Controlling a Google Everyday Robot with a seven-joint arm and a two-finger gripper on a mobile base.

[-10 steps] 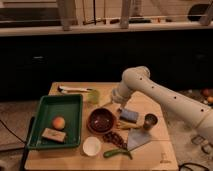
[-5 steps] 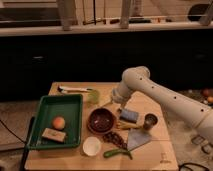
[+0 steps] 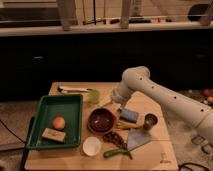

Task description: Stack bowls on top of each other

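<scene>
Brown bowl (image 3: 102,120) near the middle of the wooden table (image 3: 160,152), upright, mouth up. White bowl (image 3: 92,146) at its 7 o'clock, near but apart, close to the table's front edge. Nothing stacked yet.

Gripper (image 3: 114,98) at the brown bowl's 1 o'clock, just beside the pale green cup (image 3: 94,96), on the end of the white arm (image 3: 165,97) reaching in from 3 o'clock. Open or closed: cannot tell.

Crowded around the bowls: blue sponge (image 3: 129,115) at the brown bowl's 3 o'clock, steel cup (image 3: 150,120) beyond it, green pepper (image 3: 117,153) at the white bowl's 3 o'clock, green tray (image 3: 55,98) at 9 o'clock with an orange (image 3: 59,122) inside.

Handling, as a judgement: both bowls look stiff, with no give under a grip. Brown one glossy, so likely slippery and the heavier of the two; white one smaller and probably light.

Sensible order, then — white into brown, the smaller inside the wider. Best hold probably on the white bowl's rim, pinched across the wall inside and out, on its 9 or 12 o'clock side, away from the pepper.

Risks: a rim pinch letting the bowl tip or slide out, and a hard knock against the glossy one on lowering — possibly a chip if either is ceramic.
</scene>
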